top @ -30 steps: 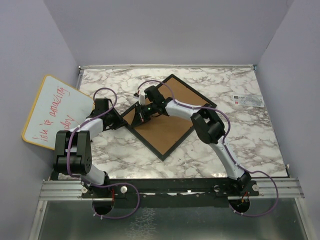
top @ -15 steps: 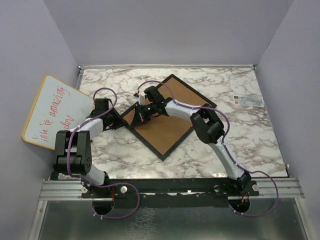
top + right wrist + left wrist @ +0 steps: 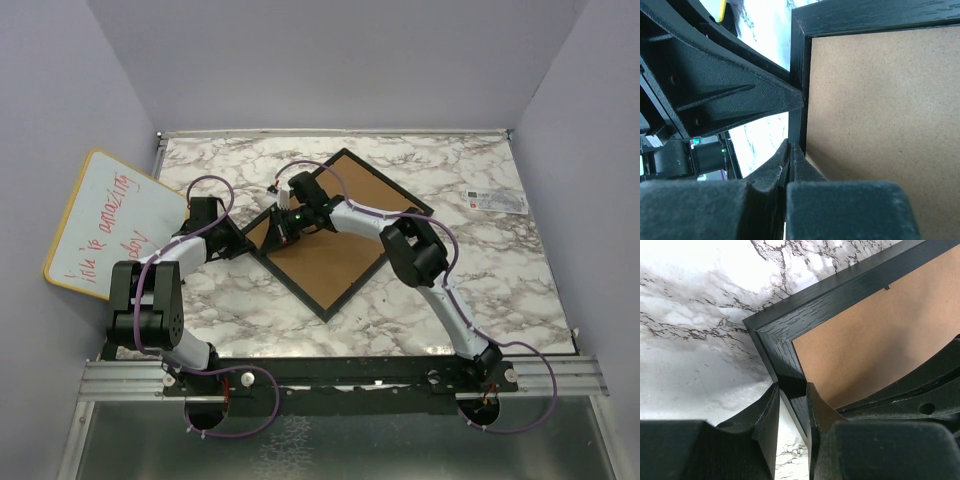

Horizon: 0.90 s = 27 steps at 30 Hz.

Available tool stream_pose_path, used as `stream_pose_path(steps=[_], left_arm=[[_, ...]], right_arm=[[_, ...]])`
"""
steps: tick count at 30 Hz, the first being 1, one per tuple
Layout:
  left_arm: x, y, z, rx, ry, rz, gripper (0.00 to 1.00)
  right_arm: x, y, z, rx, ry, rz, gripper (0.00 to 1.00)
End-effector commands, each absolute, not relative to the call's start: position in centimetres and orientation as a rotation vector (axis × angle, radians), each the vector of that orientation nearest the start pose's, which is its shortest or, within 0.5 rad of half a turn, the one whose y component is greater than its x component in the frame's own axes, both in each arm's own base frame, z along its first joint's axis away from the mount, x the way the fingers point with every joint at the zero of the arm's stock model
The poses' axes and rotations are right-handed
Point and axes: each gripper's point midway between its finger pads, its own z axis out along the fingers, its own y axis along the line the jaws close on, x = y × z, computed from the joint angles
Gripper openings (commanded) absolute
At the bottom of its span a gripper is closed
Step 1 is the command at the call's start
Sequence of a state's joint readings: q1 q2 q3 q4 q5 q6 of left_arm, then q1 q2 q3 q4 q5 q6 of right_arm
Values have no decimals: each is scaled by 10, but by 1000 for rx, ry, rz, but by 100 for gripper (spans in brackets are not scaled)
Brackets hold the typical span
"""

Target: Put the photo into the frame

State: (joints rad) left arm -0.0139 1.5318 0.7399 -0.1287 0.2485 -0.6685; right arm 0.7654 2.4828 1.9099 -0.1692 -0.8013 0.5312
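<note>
Apparently the work is on the back of the frame (image 3: 295, 288), which lies face down and turned like a diamond in the middle of the counter (image 3: 500, 270). The brown backing board (image 3: 330, 265) fills its opening. The photo shows in no view, so whether it already sits under that board cannot be told. Both arms meet at the frame's left corner. The left claw (image 3: 792, 391) straddles the black rail just near of that corner, its fingers pressed against either side of the wood. The right claw (image 3: 791, 150) is drawn narrow over the same rail, its tips almost together, and I can make out nothing between them. As I judge it, the frame is being steadied while the board is seated or freed at this corner. The next move calls for a firm hold from the left and a fine, shallow touch from the right along the board's edge, without skidding the frame across the marble. A yellow-rimmed whiteboard (image 3: 110, 220) leans at the far left.
</note>
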Motion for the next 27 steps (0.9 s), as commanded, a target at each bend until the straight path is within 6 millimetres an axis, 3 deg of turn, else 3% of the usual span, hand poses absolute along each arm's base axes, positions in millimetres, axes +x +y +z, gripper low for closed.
stream_pose_path(steps=[1,13,27], left_arm=[[304,-56,-8,-743,2609,-421,5],[305,-56,-8,-745,2607,-421,5],[304,-54,-9,-752,2610,-406,4]], right_arm=[[304,478,-5,-730,2607,1400,1],[324,457,-24,-638,2673,1266,1],[324,426,-61,-624,2771,1137,1]])
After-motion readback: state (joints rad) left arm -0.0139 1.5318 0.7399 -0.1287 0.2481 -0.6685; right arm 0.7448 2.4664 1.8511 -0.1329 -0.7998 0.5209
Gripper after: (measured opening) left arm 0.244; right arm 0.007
